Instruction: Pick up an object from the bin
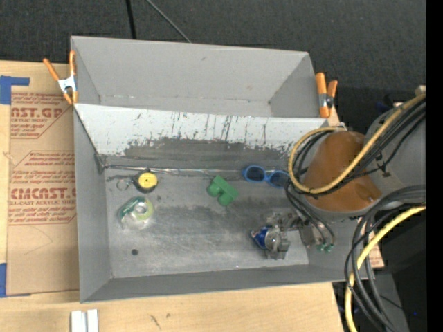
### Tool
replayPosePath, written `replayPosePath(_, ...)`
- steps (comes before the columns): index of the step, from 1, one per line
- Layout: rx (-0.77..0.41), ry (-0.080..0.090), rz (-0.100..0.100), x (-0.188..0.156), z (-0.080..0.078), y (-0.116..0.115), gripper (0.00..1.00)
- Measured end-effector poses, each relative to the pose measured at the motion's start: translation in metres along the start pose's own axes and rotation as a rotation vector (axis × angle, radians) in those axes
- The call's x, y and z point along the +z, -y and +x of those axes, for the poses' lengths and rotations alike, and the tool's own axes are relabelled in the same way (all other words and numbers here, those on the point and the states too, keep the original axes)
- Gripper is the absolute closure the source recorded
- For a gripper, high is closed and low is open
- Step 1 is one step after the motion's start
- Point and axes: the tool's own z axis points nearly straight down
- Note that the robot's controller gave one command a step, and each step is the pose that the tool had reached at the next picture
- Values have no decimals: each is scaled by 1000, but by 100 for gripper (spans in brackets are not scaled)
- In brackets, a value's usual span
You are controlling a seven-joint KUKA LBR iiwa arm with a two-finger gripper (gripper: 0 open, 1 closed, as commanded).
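Note:
My gripper (279, 238) is low in the bin's front right part, reaching in from under the orange-covered wrist. A small blue thing (260, 238) lies right against its left side; I cannot tell whether it is gripped or only touched. A blue two-lobed object (263, 176), like a pair of goggles, lies by the back wall just beyond the gripper. A green block (221, 190) sits to the gripper's left, near the middle of the floor.
A yellow disc (147, 180) and a clear roll with green on it (136, 211) lie at the bin's left side. A tiny green piece (324, 247) shows at the right, under the arm's cables. The sloped back wall rises close behind.

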Motion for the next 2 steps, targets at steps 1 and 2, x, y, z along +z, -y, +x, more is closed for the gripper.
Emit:
replayPosePath(1, 7, 12, 2, -115, -51, 8, 100)
replayPosePath(2, -3, 10, 2, -172, -62, 8, 100)
